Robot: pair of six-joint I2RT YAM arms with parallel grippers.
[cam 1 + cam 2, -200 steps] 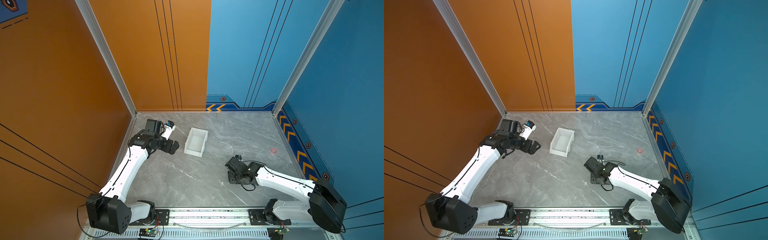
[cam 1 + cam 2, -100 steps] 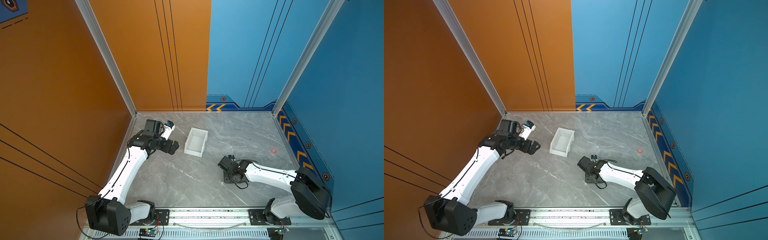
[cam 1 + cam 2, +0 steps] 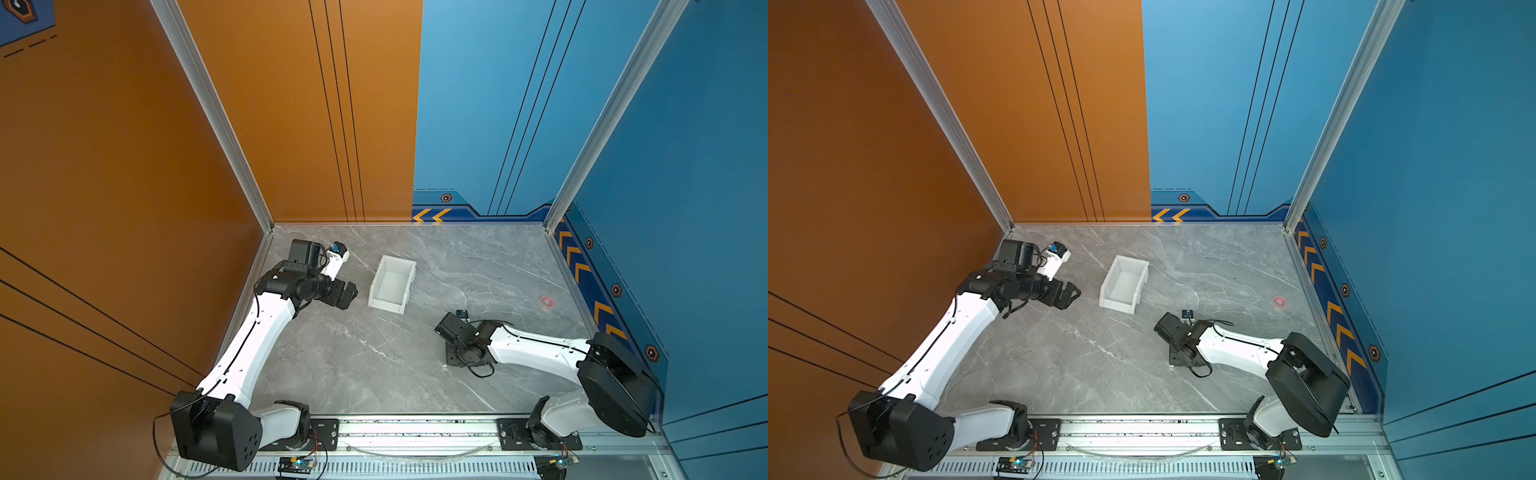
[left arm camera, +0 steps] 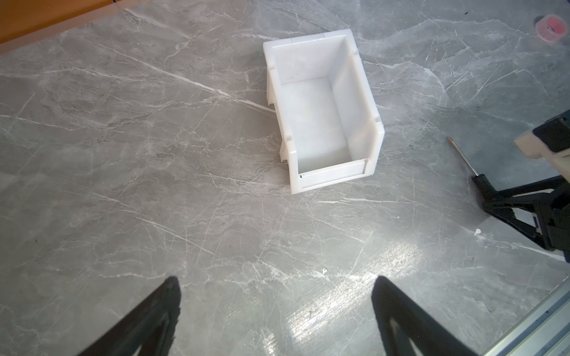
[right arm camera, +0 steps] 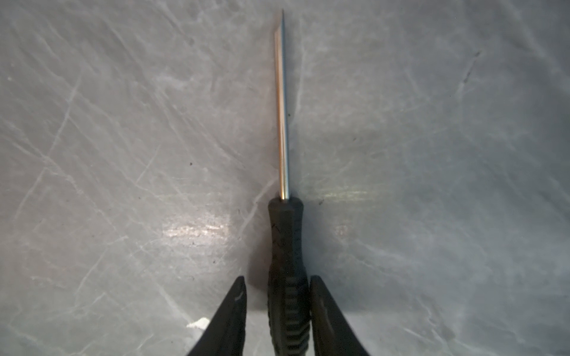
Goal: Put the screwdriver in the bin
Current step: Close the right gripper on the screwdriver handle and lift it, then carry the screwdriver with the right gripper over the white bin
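Claw on the left (image 4: pixel 274 283) hangs wide open and empty at the far left, probably parked clear of the white bin (image 3: pixel 386 305) just to its right, which holds nothing. Right of the bin and nearer, well apart from it, the screwdriver (image 5: pixel 287 246) lies flat on the table (image 3: pixel 374 374). The right claw (image 5: pixel 277 279) straddles its ribbed handle to lift it, touching one side with a sliver of gap on the other, so it is not pinched yet. Compared with a second ago, the right arm sits slightly further left with narrower jaws.
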